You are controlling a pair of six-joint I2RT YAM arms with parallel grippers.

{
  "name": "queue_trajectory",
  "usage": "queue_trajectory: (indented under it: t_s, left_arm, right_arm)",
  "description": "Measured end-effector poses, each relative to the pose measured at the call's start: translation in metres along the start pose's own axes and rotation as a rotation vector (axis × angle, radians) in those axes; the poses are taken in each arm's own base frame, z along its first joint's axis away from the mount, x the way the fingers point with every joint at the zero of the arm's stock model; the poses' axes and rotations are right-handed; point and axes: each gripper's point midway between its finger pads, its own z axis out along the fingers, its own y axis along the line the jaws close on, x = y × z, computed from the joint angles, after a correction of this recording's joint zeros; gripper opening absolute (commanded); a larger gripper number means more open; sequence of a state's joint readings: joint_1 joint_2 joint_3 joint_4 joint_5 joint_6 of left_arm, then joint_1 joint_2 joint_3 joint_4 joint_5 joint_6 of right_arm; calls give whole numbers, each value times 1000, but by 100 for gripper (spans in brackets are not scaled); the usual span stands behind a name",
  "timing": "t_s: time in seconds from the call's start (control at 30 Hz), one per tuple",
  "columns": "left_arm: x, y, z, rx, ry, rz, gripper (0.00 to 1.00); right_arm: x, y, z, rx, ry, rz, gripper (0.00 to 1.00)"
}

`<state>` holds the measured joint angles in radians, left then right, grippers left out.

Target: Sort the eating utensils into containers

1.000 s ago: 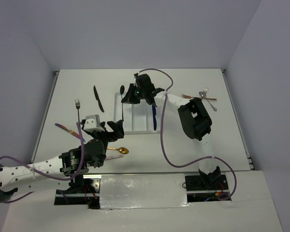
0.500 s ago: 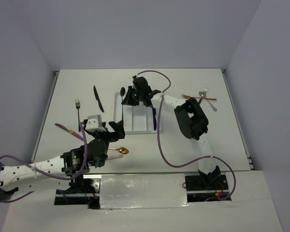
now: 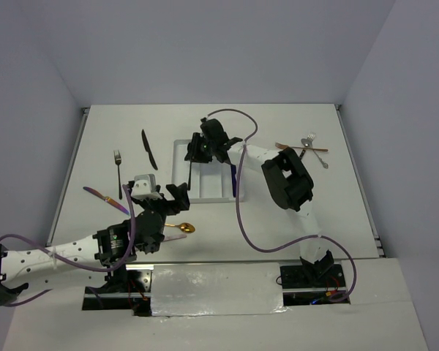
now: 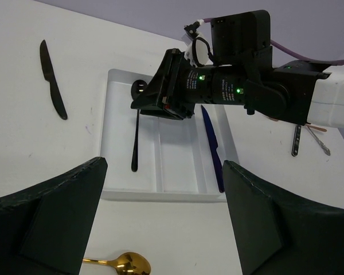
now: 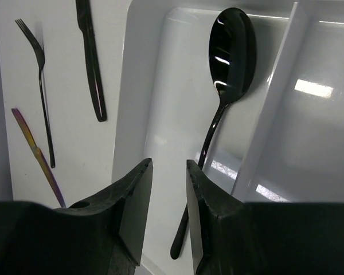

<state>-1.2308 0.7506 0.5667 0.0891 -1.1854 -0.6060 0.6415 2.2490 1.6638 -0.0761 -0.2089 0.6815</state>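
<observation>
Two utensils in tray (image 4: 172, 160) (black spoon (image 5: 231, 54), blue knife (image 4: 213, 150)), rest on tabletop (image 4: 46, 143); right hand (image 5: 167, 166) barely parted, left hand (image 4: 165, 163) spread wide, both empty.

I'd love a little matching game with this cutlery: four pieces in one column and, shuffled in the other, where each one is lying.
Sides as seen from the top camera.

Things:
1. black spoon
2. dark blue knife
3. black knife
4. gold spoon

Places:
A. on the table, on the near side of the tray, towards the arms
B. in the tray's left compartment
C. on the table, left of the tray
D. along the tray's right side

Pairs: 1-B, 2-D, 3-C, 4-A.
</observation>
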Motion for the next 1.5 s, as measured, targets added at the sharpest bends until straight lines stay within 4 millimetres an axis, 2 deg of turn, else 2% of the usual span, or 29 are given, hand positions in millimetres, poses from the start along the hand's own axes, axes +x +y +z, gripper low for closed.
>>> queue_trajectory:
  t_s: [0.13, 0.23, 0.33, 0.43, 0.5, 0.57, 0.6, 0.67, 0.77, 0.83, 0.93, 1.1, 1.3, 1.5]
  left_arm:
    - [2, 1, 0, -3, 3, 9, 95]
    - [2, 1, 0, -7, 3, 14, 95]
    - [3, 2, 1, -13, 2, 18, 95]
    - [5, 2, 2, -18, 4, 28, 95]
    - [7, 2, 2, -19, 6, 34, 95]
    - [8, 2, 2, -20, 8, 40, 95]
    - [9, 2, 2, -21, 9, 42, 95]
    - [11, 2, 3, -23, 12, 51, 95]
    - [14, 2, 4, -25, 18, 64, 95]
    - [15, 2, 4, -26, 21, 68, 96]
    - [14, 2, 3, -24, 20, 63, 96]
    - [7, 1, 2, -13, 9, 33, 96]
    - [9, -1, 2, -6, 16, 35, 96]
    - [10, -2, 2, 3, 21, 35, 96]
  right_arm:
    - [-1, -1, -3, 8, -4, -24, 37]
    - [-6, -3, -23, 21, -11, -47, 36]
    - [-28, 3, -66, 20, -56, -67, 37]
    - [-85, -3, -131, 27, -190, -67, 37]
    - [-139, -26, -181, 71, -329, -49, 37]
    - [-182, -67, -226, 172, -447, -3, 36]
    - [-197, -93, -244, 241, -492, 30, 36]
    - [-210, -143, -268, 381, -535, 101, 35]
    - [-193, -207, -273, 567, -485, 207, 35]
    - [-175, -237, -267, 646, -432, 256, 35]
    - [-147, -271, -257, 723, -348, 315, 35]
    - [-131, -311, -245, 783, -270, 337, 35]
    - [-124, -334, -259, 860, -274, 400, 35]
    - [-123, -338, -262, 876, -258, 377, 38]
